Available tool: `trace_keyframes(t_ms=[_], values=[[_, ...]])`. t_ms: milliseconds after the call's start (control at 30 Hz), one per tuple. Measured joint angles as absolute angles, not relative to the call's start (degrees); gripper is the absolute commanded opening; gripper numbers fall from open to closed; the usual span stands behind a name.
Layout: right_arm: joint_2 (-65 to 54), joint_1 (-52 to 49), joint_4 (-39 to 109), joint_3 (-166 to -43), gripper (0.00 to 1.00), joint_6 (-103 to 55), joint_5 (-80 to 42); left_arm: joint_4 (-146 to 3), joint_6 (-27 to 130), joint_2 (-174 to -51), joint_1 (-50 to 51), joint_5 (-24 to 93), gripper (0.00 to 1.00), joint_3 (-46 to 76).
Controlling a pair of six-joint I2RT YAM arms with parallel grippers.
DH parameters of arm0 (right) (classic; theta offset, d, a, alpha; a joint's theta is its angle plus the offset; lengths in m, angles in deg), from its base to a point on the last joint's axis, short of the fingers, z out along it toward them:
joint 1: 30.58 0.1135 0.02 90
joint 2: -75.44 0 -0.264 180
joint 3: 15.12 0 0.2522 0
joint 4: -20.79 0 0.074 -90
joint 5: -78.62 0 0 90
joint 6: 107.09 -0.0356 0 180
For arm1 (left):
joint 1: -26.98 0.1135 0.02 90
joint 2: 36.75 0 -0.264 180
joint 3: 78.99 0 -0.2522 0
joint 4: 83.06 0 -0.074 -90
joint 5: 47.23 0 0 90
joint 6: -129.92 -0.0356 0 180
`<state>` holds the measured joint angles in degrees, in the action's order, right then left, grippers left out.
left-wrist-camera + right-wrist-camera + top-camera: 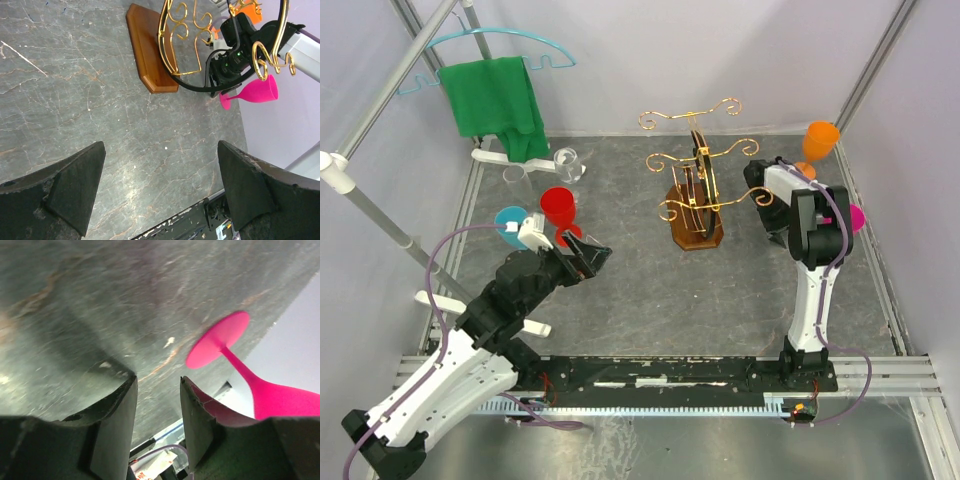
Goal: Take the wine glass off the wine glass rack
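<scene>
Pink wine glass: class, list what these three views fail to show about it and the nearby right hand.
- Top view: pink wine glass mostly hidden behind the right arm.
- Right wrist view: its bowl cut off by the right edge; rim unseen.
- Top view: right hand partly hidden beneath its own arm.

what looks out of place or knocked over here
Nothing looks toppled, spilled or broken. The opaque pink wine glass stands upright on its foot near the right edge of the grey table, just beside the open right gripper. The gold wire rack on its wooden base stands straight, no glass visible on its arms.
</scene>
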<state>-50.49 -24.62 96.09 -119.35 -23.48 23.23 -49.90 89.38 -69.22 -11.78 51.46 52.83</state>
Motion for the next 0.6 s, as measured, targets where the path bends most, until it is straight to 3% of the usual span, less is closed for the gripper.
trace_keyframes(t_ms=[600], values=[[-47.27, -29.96, 94.19, -121.76, 0.55, -22.98, -18.03, -48.37, 89.38, -67.72, -11.78, 51.98, 0.99, 52.83]])
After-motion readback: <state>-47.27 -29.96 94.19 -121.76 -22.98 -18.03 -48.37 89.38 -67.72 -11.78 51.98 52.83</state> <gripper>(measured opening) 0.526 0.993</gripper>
